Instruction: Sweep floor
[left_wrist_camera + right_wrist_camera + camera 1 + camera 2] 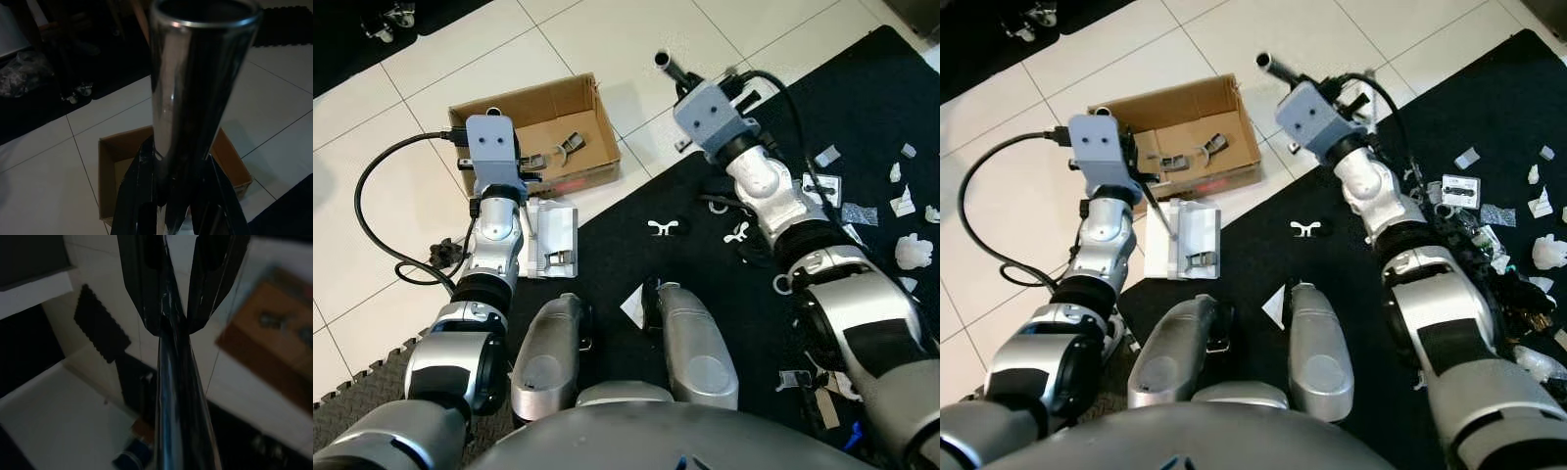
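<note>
Scene: A humanoid robot stands at the edge of a black mat [705,255] on a white tiled floor [372,245], both arms raised in front of it.

Left gripper [171,196]: Its jaws are closed around a shiny metal tube [195,88], seen in the left wrist view rising above the cardboard box [533,108]; this looks like a handle, possibly of the white dustpan [551,240] lying on the tiles just beside the mat.

Right gripper [171,318]: Its jaws are clamped on a dark pole [178,401], whose top end pokes out past the wrist in the head views; it is judged to be the broom handle, though the brush end cannot be made out.

Litter: White paper scraps [911,250] lie scattered on the mat to the robot's right, with small white clips [661,227] near the middle, well apart from the dustpan.

Risks: A wide stroke could fling scraps off the mat onto the tiles. The pole could swing into the box or tip the dustpan. The black cable [372,196] looping out from the left arm could snag. The mat's edge could catch the bristles and stall a sweep.
</note>
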`<state>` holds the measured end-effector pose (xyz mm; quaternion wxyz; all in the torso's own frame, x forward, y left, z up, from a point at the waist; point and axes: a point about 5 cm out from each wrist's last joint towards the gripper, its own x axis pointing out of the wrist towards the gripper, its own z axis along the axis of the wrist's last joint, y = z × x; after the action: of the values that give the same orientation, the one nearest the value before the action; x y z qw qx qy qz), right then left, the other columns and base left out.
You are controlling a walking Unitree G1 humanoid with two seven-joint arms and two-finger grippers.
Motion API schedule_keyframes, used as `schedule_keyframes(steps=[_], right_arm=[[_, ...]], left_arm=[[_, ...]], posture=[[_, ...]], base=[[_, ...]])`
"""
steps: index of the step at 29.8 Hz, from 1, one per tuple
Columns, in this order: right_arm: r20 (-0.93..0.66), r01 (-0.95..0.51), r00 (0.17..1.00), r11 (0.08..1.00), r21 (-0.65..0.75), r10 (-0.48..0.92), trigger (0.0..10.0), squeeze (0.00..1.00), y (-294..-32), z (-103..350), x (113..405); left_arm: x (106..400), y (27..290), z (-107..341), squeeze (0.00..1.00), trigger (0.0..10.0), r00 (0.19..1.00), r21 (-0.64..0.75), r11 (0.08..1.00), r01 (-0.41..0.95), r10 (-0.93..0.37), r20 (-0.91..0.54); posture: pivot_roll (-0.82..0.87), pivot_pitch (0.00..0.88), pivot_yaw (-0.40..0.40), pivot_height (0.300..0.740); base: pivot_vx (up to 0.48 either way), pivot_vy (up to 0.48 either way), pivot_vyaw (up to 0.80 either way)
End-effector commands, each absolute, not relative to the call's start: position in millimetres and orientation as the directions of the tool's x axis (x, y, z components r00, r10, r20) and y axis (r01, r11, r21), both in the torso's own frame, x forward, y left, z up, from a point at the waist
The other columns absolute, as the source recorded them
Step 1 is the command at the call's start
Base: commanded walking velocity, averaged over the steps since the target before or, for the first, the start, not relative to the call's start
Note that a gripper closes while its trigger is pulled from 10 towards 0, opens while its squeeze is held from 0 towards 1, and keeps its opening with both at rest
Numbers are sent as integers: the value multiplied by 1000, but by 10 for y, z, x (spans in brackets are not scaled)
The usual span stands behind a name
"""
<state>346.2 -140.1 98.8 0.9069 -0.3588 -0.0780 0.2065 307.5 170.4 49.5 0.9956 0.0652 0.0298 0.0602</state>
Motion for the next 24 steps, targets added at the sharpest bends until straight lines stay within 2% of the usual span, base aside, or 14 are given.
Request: schedule_keyframes(steps=[1, 4, 8, 11, 13, 21, 24], right_arm=[[-67, -344, 898, 600, -722, 435, 10000, 0, -1441, 917, 3441], [-128, -378, 890, 550, -745, 438, 10000, 0, -1486, 858, 3424], [-220, -416, 875, 436, -798, 432, 10000, 0, -1609, 809, 3407], [-261, -436, 868, 394, -810, 422, 10000, 0, -1660, 785, 3401], [-364, -505, 835, 310, -806, 413, 10000, 0, -1748, 710, 3363], [-513, -616, 780, 291, -733, 358, 10000, 0, -1956, 556, 3259], [-534, -621, 784, 404, -671, 318, 10000, 0, -2042, 473, 3210]], left_arm=[[3082, 1731, 521, 0, 10000, 993, 164, 980, -109, 116, -35], [3082, 1731, 521, 0, 10000, 993, 165, 980, -108, 115, -35], [3083, 1723, 520, 0, 10000, 993, 165, 981, -104, 111, -35], [3083, 1719, 519, 0, 10000, 993, 165, 981, -102, 109, -36], [3082, 1716, 518, 0, 10000, 994, 165, 981, -100, 107, -36], [3077, 1705, 508, 0, 10000, 994, 164, 982, -96, 104, -40], [3078, 1694, 504, 0, 10000, 994, 163, 982, -94, 102, -42]], posture=[[36, 119, 11, 740], [36, 119, 11, 740], [30, 121, 13, 740], [29, 121, 14, 740], [29, 121, 14, 740], [23, 120, 13, 740], [19, 118, 11, 740]], base=[[0, 0, 0], [0, 0, 0], [0, 0, 0], [0, 0, 0], [0, 0, 0], [0, 0, 0], [0, 0, 0]])
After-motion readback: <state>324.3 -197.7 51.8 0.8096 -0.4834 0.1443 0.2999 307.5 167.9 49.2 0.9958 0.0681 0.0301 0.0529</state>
